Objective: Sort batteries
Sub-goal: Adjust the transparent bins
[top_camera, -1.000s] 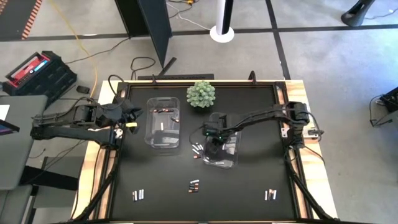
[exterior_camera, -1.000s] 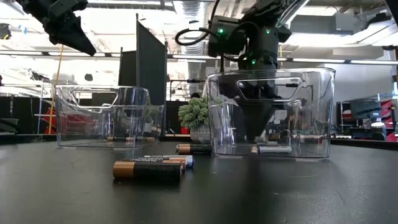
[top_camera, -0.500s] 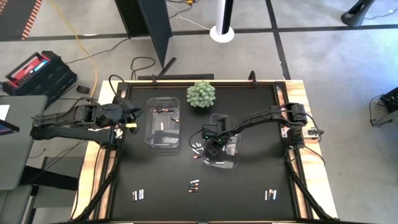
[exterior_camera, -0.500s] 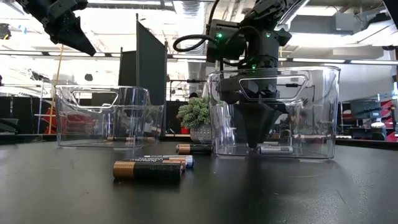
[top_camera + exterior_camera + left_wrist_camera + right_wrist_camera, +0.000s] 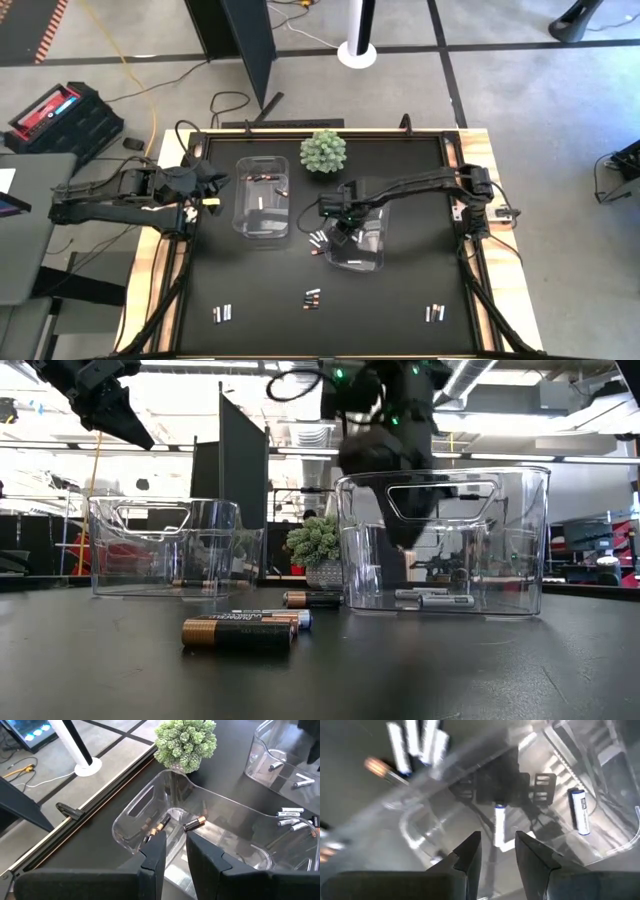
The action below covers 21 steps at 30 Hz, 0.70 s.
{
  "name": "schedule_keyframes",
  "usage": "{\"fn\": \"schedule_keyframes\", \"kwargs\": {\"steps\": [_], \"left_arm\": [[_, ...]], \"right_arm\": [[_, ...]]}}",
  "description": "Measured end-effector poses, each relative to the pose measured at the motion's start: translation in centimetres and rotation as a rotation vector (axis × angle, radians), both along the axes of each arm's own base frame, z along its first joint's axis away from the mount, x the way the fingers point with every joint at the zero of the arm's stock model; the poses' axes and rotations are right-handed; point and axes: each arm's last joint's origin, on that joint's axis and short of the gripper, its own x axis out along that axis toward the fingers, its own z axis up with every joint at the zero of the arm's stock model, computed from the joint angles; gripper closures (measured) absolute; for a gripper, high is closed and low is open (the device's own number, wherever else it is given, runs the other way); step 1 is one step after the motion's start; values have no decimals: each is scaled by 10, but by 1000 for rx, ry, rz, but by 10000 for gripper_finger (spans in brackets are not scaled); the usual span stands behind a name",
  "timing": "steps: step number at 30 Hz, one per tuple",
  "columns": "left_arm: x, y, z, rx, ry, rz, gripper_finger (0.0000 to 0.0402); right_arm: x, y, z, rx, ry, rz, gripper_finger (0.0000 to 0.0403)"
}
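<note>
My right gripper (image 5: 338,222) hangs open, pointing down, above the near-left part of the right clear bin (image 5: 372,252); its tips (image 5: 405,540) sit about halfway down inside it. Under it a pale battery (image 5: 499,822) lies flat on the bin floor, with another (image 5: 580,810) beside it. Dark copper-ended batteries (image 5: 194,823) lie in the left clear bin (image 5: 262,225). More batteries lie on the mat beside the right bin (image 5: 316,240) and along the near edge (image 5: 312,298). My left gripper (image 5: 212,185) waits raised at the table's left, its fingers (image 5: 159,845) a little apart with nothing between them.
A green spiky ball plant (image 5: 324,150) stands at the far edge between the bins. Small groups of batteries lie near left (image 5: 222,313) and near right (image 5: 434,313). A dark and a pale battery (image 5: 240,632) lie close to the low camera.
My right gripper has opened inside the right bin and risen from near the bin floor to about half the bin's height. A pale battery stays flat on the bin floor below it.
</note>
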Motion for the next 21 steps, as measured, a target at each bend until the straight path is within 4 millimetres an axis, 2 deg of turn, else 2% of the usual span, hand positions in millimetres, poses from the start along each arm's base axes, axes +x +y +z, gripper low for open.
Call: {"fn": "schedule_keyframes", "kwargs": {"steps": [6, 11, 14, 17, 21], "left_arm": [[0, 0, 0, 0, 0, 0, 329], [0, 0, 0, 0, 1, 0, 329], [0, 0, 0, 0, 1, 0, 329], [0, 0, 0, -2, -2, 1, 329], [0, 0, 0, -10, -9, 8, 329]], "right_arm": [[-7, 8, 40, -164, -16, -68, 266], [-40, 24, 81, -296, -79, -168, 266], [-66, 35, 95, -324, -137, -267, 266], [-90, 44, 96, -307, -179, -409, 266], [-113, 53, 81, -270, -179, -629, 266]]}}
